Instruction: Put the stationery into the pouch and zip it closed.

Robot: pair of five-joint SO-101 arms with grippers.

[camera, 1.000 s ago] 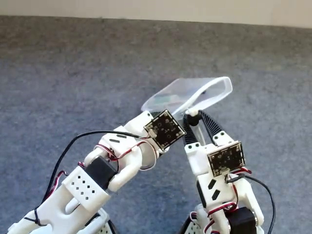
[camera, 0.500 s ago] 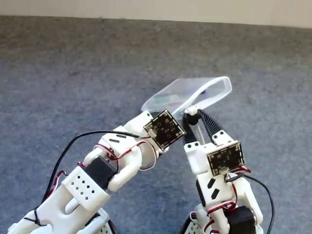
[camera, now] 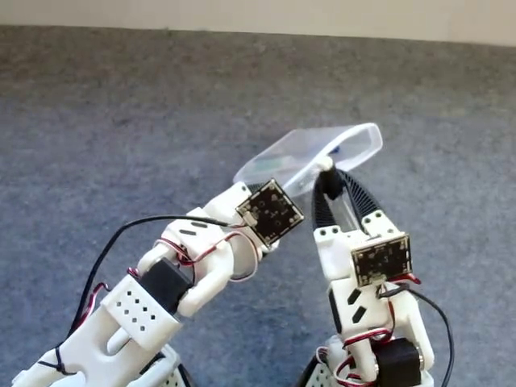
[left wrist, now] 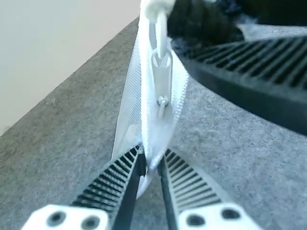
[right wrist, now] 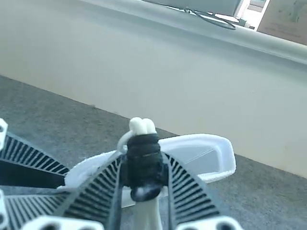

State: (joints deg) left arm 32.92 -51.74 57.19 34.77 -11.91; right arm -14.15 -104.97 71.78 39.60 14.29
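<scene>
Both grippers have hold of the clear pouch [camera: 343, 145] over the grey table [camera: 121, 121].

From where I stand, the left gripper [left wrist: 149, 163] is clamped on one end of the pouch, its ribbed fingers [left wrist: 110, 184] pinching the thin white edge between them. The pouch runs away from that grip toward the far wall, standing on edge, with the metal zip slider [left wrist: 162, 67] partway along its top seam. The right gripper [camera: 326, 179] sits just beside the left one and is closed tight on the zipper pull [right wrist: 142, 126], whose white knob pokes out past its fingertips. The pouch's rounded far end fans out beyond both grippers. Whether it touches the table, I cannot tell.
</scene>
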